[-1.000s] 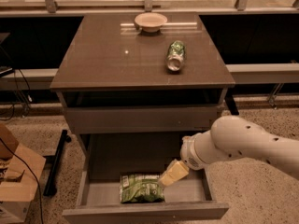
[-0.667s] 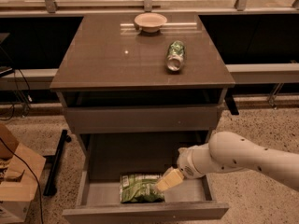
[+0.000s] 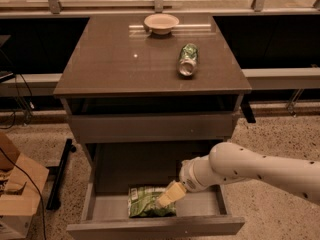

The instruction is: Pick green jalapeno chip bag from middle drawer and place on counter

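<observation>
The green jalapeno chip bag [image 3: 149, 202] lies flat in the front of the open middle drawer [image 3: 155, 225], left of centre. My gripper [image 3: 169, 195] reaches in from the right on the white arm and sits over the bag's right edge, touching or just above it. The counter [image 3: 120, 64] is the glossy grey-brown cabinet top above the drawer.
A green-and-silver drink can [image 3: 188, 59] lies on its side on the counter, right of centre. A white bowl [image 3: 161, 23] stands at the counter's back edge. A cardboard box [image 3: 17, 194] sits on the speckled floor at the left. A black bar [image 3: 60, 174] lies beside the cabinet.
My arm has lowered and moved left, bringing the gripper from beside the bag onto its right edge. The bag has not moved.
</observation>
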Action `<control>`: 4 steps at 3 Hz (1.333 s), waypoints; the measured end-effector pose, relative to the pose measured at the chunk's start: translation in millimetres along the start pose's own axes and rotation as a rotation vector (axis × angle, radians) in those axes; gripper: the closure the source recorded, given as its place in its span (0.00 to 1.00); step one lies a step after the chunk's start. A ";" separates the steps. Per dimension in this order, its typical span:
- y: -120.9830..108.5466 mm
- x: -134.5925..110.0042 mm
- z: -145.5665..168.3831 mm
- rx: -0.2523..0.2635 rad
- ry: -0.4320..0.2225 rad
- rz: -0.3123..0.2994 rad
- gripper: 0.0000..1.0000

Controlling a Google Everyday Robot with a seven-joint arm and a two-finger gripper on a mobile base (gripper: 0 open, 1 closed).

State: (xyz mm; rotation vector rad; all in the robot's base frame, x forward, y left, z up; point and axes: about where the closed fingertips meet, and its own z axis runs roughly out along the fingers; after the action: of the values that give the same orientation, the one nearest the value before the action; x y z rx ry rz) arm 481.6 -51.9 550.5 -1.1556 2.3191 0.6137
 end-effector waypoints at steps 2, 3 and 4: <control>-3.2 4.0 6.6 0.027 0.007 0.011 0.00; -12.0 19.2 33.2 0.061 0.009 0.047 0.00; -25.9 30.7 63.7 0.079 0.000 0.097 0.00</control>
State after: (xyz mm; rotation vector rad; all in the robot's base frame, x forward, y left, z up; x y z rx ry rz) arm 500.0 -47.7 477.6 -1.0125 2.3880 0.5513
